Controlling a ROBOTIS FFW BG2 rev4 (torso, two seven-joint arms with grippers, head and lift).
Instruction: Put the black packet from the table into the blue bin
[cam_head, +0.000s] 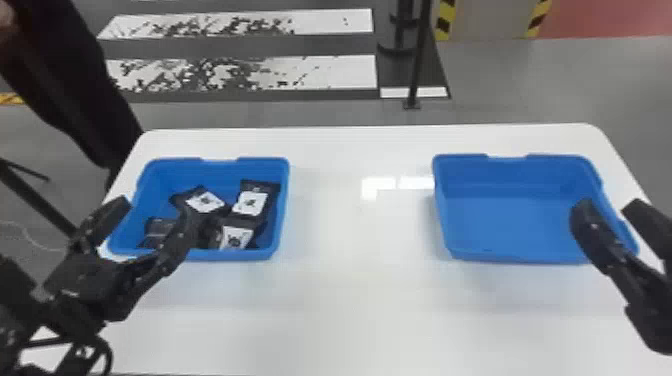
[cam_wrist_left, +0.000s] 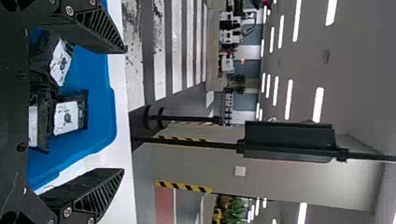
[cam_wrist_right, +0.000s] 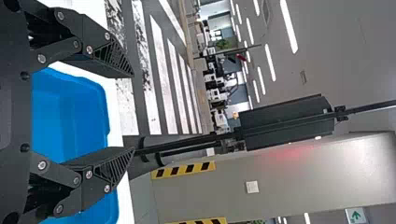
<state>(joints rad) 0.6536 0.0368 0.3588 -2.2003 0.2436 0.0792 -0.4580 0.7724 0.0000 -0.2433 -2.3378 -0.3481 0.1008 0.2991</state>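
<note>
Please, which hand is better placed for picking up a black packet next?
Probably the left hand: it is open close to the packets in their blue bin, while the right hand, also open, is at the other bin.

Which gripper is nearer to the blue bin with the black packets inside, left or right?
Left. The left gripper is at the left side of that blue bin; the right gripper is farther, across the table, at the right side of the other blue bin.

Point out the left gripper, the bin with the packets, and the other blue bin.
Left gripper (cam_head: 155, 209): head view, midway between fingertips.
Packet bin (cam_head: 230, 254): head view, near wall.
Other blue bin (cam_head: 510, 222): head view, inner floor.
</note>
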